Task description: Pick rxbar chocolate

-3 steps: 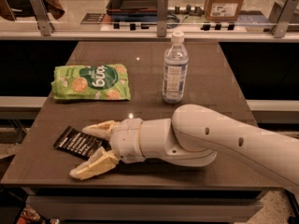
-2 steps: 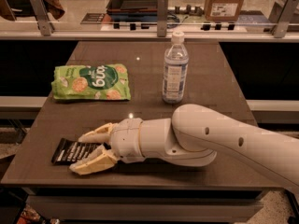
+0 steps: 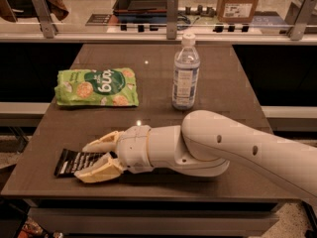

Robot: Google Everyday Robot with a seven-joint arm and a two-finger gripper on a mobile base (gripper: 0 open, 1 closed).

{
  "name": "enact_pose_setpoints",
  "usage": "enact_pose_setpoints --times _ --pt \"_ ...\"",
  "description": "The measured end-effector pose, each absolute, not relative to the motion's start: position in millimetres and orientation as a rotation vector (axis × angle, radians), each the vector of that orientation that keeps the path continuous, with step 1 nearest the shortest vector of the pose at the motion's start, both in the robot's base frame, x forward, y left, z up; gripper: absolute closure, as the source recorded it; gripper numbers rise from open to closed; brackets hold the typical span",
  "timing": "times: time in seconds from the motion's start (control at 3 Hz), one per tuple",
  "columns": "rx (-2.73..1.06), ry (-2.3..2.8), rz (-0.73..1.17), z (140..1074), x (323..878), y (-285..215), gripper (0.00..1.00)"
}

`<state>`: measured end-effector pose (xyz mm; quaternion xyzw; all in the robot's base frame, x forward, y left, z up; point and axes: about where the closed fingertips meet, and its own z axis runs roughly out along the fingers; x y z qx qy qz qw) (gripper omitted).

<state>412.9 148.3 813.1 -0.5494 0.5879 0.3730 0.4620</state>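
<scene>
Camera view over a dark bench (image 3: 223,83). Reaching in from the right edge, low along the near edge: white arm (image 3: 237,148). Toward the far-left corner, green snack bag (image 3: 96,87); mid-bench, upright water bottle (image 3: 185,76). Near the near-left corner, gripper (image 3: 81,162), fingers closed on the rxbar chocolate (image 3: 69,161). Lying flat, long axis roughly along the near edge, one short end toward the left edge. Compared with a second ago: nearer the near edge, less slanted.
</scene>
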Motion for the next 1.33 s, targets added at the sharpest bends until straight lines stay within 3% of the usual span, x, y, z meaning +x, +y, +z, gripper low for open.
enact_pose_setpoints --times 1.33 --pt "-1.351 1.445 0.918 813.3 413.1 148.1 1.00"
